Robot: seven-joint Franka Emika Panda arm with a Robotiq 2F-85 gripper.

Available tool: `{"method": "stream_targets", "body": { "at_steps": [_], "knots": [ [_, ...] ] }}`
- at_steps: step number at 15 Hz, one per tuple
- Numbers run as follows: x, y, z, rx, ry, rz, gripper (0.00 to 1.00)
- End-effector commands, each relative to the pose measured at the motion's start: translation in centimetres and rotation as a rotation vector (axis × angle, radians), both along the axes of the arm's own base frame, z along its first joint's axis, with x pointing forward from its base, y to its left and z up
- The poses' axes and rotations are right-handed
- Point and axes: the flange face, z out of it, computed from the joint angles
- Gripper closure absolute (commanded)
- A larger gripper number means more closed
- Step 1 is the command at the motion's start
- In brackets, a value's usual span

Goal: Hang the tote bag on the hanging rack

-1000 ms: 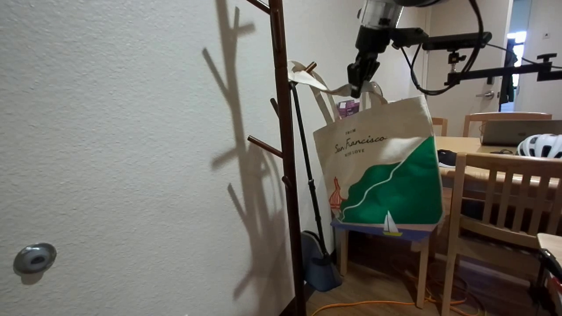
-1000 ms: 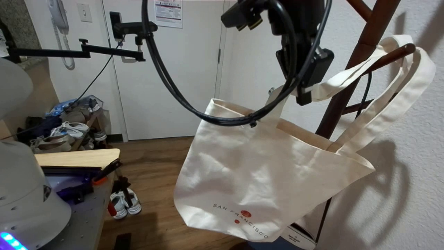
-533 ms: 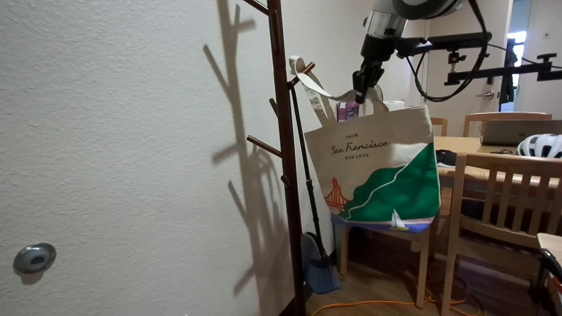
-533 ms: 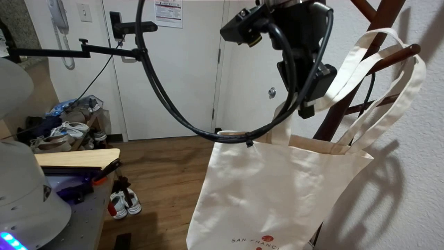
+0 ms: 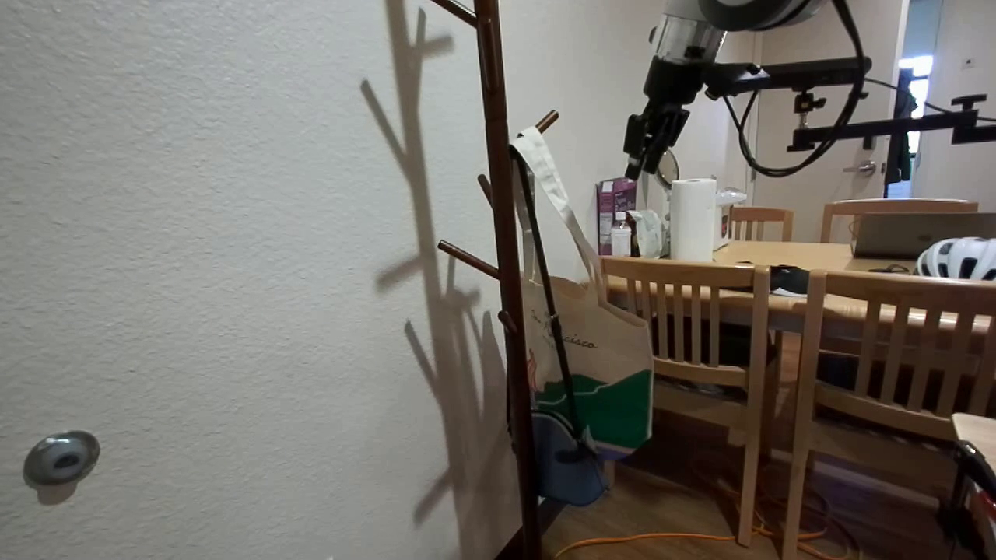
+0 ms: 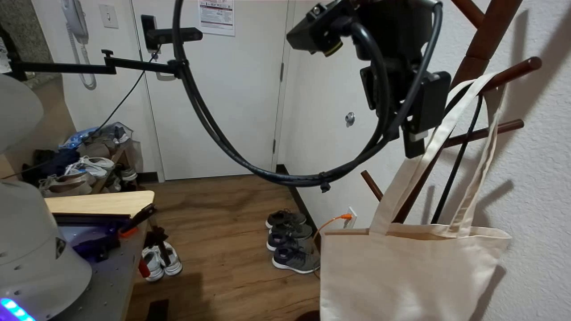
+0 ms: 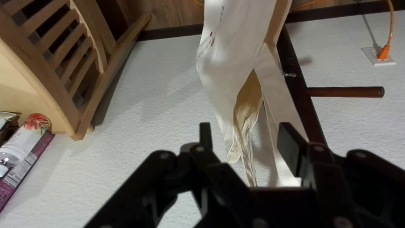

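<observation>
The cream tote bag (image 5: 615,350) hangs by its handles (image 5: 548,175) from a peg of the dark brown hanging rack (image 5: 502,155). In an exterior view both handles loop over that peg (image 6: 513,73), and the bag (image 6: 401,272) droops upright below. My gripper (image 5: 638,167) is apart from the bag, up and to the right of the handles. Seen from the wrist, the gripper (image 7: 246,141) stands open, its fingers (image 7: 289,148) well separated and nothing gripped. Beyond them the tote bag (image 7: 240,38) and rack post (image 7: 313,134) show. The bag's lower end is cut off in an exterior view.
A blue item (image 5: 564,467) on a black strap shares the rack, in front of the tote bag. Wooden chairs (image 5: 700,272) and a table with a paper towel roll (image 5: 692,222) stand beyond. A cable (image 6: 285,180) loops from the arm. A lower peg (image 7: 345,91) juts out.
My gripper has opened and let go of the handle. The tote bag has dropped and swung toward the rack post, its handles now taut on the peg. The arm moved only slightly.
</observation>
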Motion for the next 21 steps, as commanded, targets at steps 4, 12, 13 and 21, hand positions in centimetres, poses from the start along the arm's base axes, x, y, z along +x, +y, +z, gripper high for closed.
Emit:
{"method": "stream_targets", "body": {
  "at_steps": [4,12,13,21],
  "knots": [
    [-0.6,-3.4,3.5,-0.093,0.022,-0.053,0.00],
    [-3.9,-4.6,6.8,-0.110,0.143,-0.069,0.00],
    [-4.3,-3.9,6.8,-0.095,0.166,-0.044,0.00],
    [-6.3,4.9,4.9,0.058,0.177,0.178,0.00]
  ]
}}
